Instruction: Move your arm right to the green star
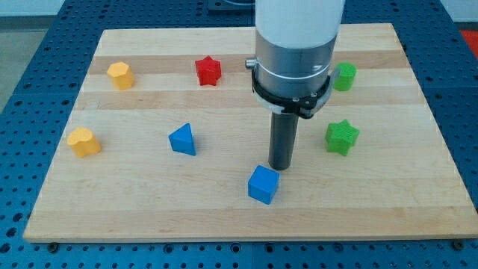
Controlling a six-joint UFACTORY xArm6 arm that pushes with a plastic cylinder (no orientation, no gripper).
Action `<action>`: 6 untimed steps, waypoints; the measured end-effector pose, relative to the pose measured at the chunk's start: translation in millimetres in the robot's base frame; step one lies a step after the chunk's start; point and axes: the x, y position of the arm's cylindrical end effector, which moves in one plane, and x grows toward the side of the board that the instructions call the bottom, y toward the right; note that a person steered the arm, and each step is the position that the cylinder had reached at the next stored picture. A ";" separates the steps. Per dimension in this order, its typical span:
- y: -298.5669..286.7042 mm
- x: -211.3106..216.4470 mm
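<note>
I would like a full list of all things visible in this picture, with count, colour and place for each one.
Star: 1, green, view's right, middle.
Green block: 1, shape unclear, upper right, beside the arm.
Red star: 1, upper middle.
Yellow blocks: 2, upper left and left.
Blue triangle: 1, left of centre.
Blue cube: 1, lower centre.
Wooden board: 1, light, under all blocks.
My tip: 1, dark rod end, just above the blue cube, left of the green star.

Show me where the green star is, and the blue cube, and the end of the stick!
green star (342, 137), camera view, on its top face.
blue cube (263, 184), camera view, on its front-facing side.
my tip (279, 167), camera view, the rod's very bottom end, just above the blue cube.
</note>
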 end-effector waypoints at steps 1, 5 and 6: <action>-25.9 2.6; 44.0 27.1; 142.1 14.7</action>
